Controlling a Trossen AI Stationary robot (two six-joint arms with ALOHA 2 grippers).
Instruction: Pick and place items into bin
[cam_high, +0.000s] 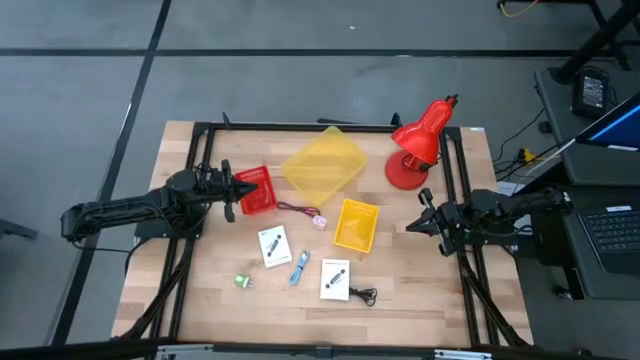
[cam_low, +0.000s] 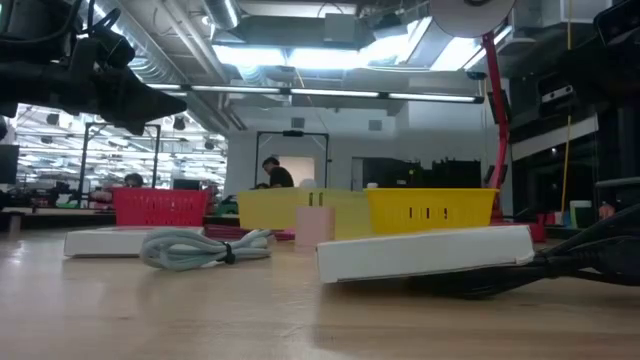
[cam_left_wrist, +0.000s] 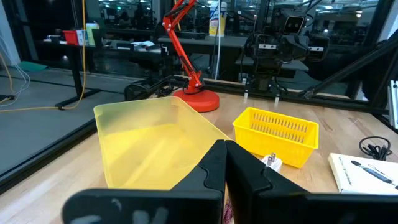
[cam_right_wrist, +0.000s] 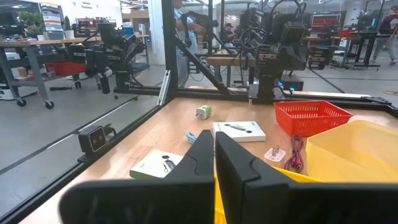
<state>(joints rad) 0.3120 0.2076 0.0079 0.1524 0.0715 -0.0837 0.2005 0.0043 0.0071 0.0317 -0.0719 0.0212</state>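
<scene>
Items are all on the wooden table (cam_high: 200, 300), none binned as far as the high view shows; task looks unstarted. 2 white printed cards sit in the front half: 1 card (cam_high: 274, 245) toward the left, a 2nd card (cam_high: 336, 280) nearer the middle, with a black cord (cam_high: 364, 294) touching its right edge; a blue-grey strip (cam_high: 300, 268) lies between the 2 cards; a tiny green object (cam_high: 243, 281) sits further left; a dark red cord (cam_high: 298, 209) and a separate pink plug lie between the red basket (cam_high: 257, 190) and the small yellow basket (cam_high: 356, 225). Large translucent yellow bin (cam_high: 322, 165) sits behind them, looks empty; both baskets look empty too. Red lamp (cam_high: 417, 145) stands back right, not a target. Left gripper (cam_high: 251, 190) hangs over the red basket, jaws fully closed, holding nothing; right gripper (cam_high: 415, 226) hovers at the table's right side, just right of the small yellow basket, also closed and empty. All 7 items left to move.
</scene>
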